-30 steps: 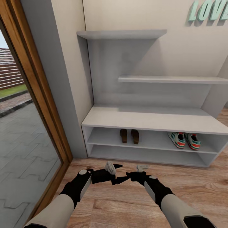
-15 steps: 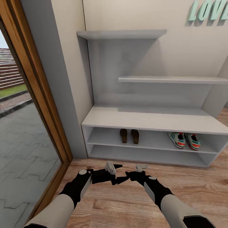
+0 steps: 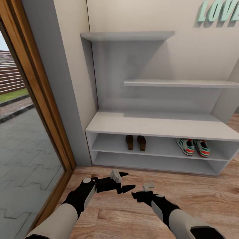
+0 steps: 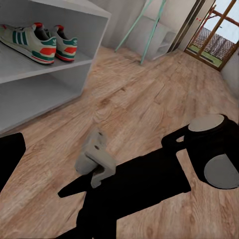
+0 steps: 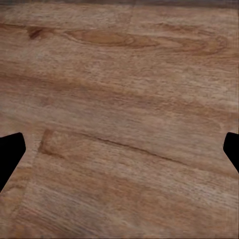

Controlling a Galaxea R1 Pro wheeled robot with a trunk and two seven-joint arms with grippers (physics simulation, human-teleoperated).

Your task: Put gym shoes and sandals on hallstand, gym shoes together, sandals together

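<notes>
Head view: sandals (image 3: 135, 142) sit paired on the rack's (image 3: 159, 126) upper shelf, sneakers (image 3: 193, 147) paired further right. Left gripper (image 3: 125, 182) and right gripper (image 3: 136, 196) hang spread, empty, above the floor (image 3: 199, 196).

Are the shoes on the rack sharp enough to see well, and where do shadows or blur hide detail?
Head view: even, soft light; the gym shoes show stripes clearly, the sandals sit dim under the hallstand top. Left wrist view: sneakers crisp, dark arm parts lack detail. Right wrist view: floor planks slightly blurred.
</notes>
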